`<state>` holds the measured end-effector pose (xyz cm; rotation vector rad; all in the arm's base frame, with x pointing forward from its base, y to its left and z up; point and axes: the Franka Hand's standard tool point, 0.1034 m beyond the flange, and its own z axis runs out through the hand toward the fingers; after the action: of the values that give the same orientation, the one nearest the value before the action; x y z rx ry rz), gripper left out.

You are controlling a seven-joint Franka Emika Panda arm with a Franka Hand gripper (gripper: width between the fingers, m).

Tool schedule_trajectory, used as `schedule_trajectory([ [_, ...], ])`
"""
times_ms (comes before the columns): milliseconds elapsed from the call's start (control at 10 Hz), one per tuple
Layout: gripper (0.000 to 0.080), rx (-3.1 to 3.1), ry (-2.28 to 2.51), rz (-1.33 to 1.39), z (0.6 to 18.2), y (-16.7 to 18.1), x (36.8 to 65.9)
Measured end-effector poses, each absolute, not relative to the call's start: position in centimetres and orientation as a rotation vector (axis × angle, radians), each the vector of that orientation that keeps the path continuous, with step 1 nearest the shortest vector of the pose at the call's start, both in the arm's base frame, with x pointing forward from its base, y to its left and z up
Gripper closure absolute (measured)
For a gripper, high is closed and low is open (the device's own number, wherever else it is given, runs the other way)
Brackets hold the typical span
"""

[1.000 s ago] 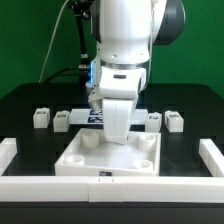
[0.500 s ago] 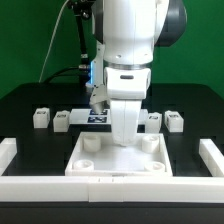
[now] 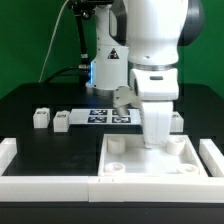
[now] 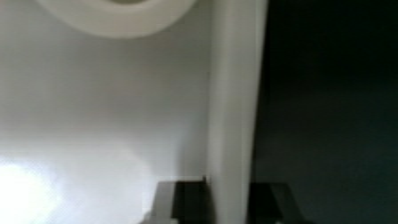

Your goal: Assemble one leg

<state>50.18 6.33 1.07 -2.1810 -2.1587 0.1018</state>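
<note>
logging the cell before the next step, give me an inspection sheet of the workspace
surface: black table, white rails along its edges
job's things: two legs at the exterior view's left; third leg beside the arm; tray in front
clutter: nothing seen besides the marker board
grippers: gripper shut on the tray's wall
cables: black cable behind the arm
surroundings: green backdrop
</note>
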Motion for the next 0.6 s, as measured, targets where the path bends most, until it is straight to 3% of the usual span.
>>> schedule_trajectory([
  [600,0.0732,-2.203,-2.125,0.126,1.31,7.68,50.35],
])
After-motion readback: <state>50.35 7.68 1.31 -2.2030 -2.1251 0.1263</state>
